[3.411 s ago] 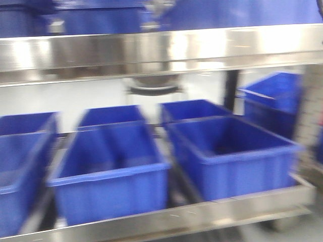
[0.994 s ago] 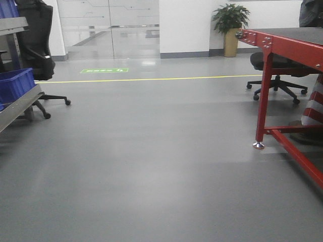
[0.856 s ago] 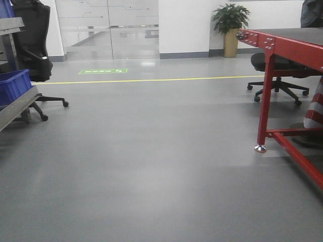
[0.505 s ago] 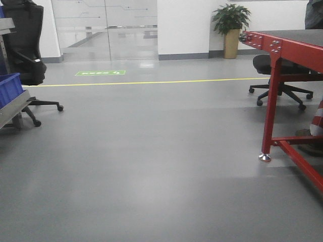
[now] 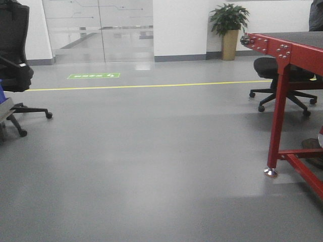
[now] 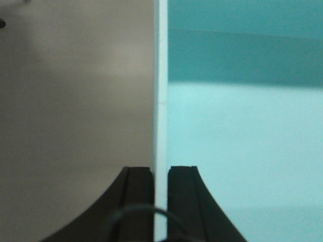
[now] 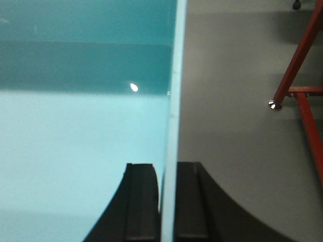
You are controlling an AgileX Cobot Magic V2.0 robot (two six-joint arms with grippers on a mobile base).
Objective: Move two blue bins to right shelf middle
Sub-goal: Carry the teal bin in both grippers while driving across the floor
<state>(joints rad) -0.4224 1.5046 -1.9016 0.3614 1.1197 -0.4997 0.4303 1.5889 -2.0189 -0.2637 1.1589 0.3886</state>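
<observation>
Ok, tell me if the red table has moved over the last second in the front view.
No, likely not. The red table shows lower and rightward against the potted plant, but the whole view shifted: the camera moved.

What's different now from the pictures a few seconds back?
The front camera faced a bin-filled shelf, then turned to open floor and rolled forward: the red table looms nearer on the right, and the shelf has nearly slipped out at left. The potted plant stays ahead. The left gripper and right gripper each clamp the bin wall; earlier wrist views are missing.
</observation>
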